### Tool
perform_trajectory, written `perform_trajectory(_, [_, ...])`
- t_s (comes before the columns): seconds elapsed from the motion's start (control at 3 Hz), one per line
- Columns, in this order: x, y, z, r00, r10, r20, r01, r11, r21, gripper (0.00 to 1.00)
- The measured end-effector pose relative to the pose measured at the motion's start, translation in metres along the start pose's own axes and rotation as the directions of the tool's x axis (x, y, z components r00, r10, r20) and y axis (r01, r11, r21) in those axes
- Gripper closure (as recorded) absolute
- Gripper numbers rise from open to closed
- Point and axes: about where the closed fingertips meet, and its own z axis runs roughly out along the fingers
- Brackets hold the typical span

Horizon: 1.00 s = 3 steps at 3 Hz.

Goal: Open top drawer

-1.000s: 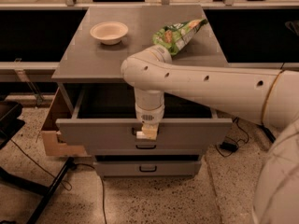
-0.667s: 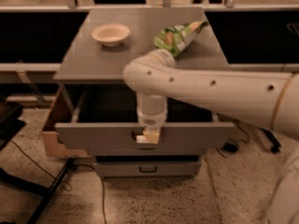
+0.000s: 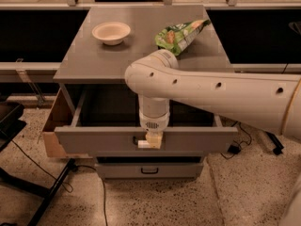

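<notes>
grey top drawer (image 3: 94,141) open, hand (image 3: 153,140) at front

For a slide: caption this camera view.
Gripper at the front of the pulled-out top drawer; bowl and snack bag on the cabinet.

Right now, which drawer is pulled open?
The top drawer, directly under the tabletop: it juts forward with its interior showing, and the gripper is at its front panel. The lower drawer sits shut.

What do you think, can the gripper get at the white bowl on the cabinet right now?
Probably yes: the gripper sits low at the top drawer front, while the bowl stands uncovered above, apart from the chip bag.
</notes>
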Motion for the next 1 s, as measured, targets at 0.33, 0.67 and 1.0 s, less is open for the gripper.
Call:
perform_trajectory(0.33, [0.003,0.004,-0.001,1.0,0.002,0.0,-0.002,1.0,0.001,1.0])
perform_trajectory(0.67, [0.006,0.016,-0.002,1.0,0.008,0.001,-0.008,1.0,0.004,1.0])
perform_trajectory(1.0, [0.006,0.016,-0.003,1.0,0.008,0.001,-0.008,1.0,0.004,1.0])
